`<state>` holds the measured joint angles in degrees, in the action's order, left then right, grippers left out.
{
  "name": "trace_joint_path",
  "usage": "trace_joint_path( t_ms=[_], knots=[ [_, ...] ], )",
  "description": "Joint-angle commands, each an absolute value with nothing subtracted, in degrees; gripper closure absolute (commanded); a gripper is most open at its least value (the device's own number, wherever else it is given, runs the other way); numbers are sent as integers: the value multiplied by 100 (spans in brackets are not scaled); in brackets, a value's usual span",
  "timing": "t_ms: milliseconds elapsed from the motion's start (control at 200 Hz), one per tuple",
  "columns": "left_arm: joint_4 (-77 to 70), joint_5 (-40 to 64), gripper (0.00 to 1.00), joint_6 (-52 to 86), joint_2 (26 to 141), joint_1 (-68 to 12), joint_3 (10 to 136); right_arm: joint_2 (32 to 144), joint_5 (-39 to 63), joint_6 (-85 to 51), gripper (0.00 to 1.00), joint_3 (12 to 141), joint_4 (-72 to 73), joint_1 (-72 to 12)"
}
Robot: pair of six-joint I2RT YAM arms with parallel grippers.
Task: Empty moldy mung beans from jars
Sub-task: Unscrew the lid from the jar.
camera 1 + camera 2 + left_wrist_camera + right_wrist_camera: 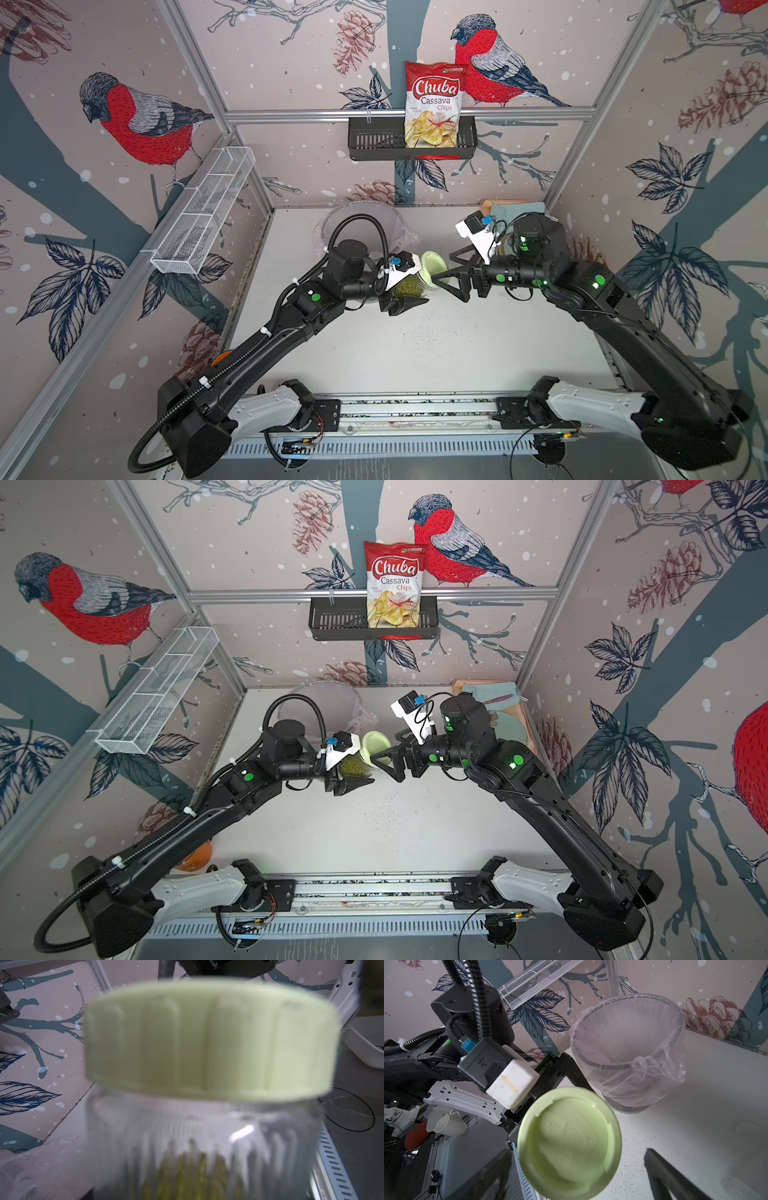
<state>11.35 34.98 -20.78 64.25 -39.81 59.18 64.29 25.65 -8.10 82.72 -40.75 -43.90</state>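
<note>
Nearest me, the worktop (415, 353) carries only a scatter of black specks (432, 332) in front of the two arms.

Above its middle, my left gripper (413, 286) is clenched across the body of the one jar (207, 1126) I can make out clearly. The jar is lifted off the worktop and lies almost on its side, with its pale green lid (569, 1142) aimed at the other arm. I judge it is held this way so the cap can be twisted off while the glass is braced. The mung beans (404, 286) sit inside it in one olive mass, slumped against the lower wall.

My right gripper (441, 266) is released, with its jaws spread wide on either side of the lid. The right wrist view shows the cap face-on between the two dark fingers (664, 1178). Whether a pad already touches the rim, I cannot tell.

Beyond the left arm stands one mesh bin (623, 1043) with a pinkish liner, close enough to pour into once the jar is open. Two faint clear shapes (747, 1136) on the worktop may be other jars, but I cannot say.

Farthest off, on the walls, are two baskets: a white wire basket (208, 208) and a black basket (374, 141) holding one chips bag (434, 104).
</note>
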Motion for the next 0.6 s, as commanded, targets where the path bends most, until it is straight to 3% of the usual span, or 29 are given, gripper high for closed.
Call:
trace_joint_path(
  t_ms=[0,595],
  knots=[
    [488,3718,100,-2030,6403,-3964,5974,6461,2505,-870,1,8321,-3884,-4427],
    [472,3709,100,-2039,6380,-3964,5941,6679,2439,-853,1,8402,-3863,-4702]
  ],
)
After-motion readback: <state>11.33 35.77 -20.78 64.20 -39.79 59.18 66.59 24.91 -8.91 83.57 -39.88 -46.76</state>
